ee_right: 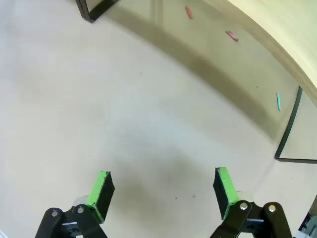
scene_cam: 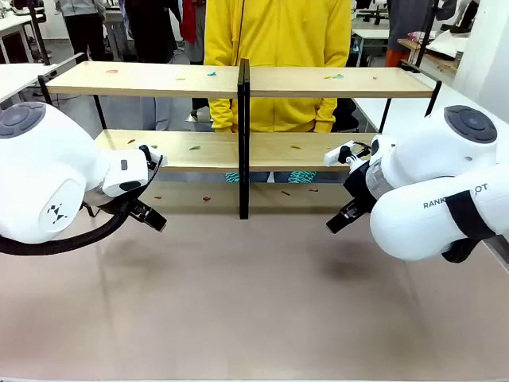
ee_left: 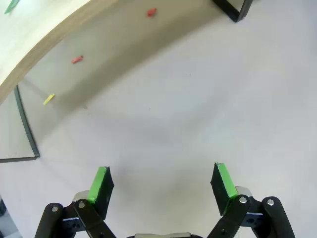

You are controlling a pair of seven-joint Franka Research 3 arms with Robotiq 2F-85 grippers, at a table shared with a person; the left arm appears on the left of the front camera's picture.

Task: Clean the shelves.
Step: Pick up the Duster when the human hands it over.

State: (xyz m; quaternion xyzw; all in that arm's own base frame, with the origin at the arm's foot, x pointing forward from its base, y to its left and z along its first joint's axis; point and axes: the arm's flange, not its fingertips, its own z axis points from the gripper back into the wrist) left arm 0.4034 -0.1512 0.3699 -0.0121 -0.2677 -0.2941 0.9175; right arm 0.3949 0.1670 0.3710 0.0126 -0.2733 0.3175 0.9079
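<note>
Nearest lies the pale table, and both arms hang low over it, one at each side. The left gripper tilts down toward the middle; in its wrist view the green pads stand wide apart above the table top, gripping nothing. The right gripper mirrors it from the other side, its pads likewise spread wide and holding nothing. Just beyond both grippers stand the shelves, running across the table's far part: a lower board and an upper board in a thin black frame, with a black centre post between the two arms. Small coloured scraps lie on the table in the shadow under the lower board, red ones in the middle, a yellow one toward the left end and a pale blue one toward the right end. More bits dot both boards. Behind the shelves stands a person in a yellow top.
</note>
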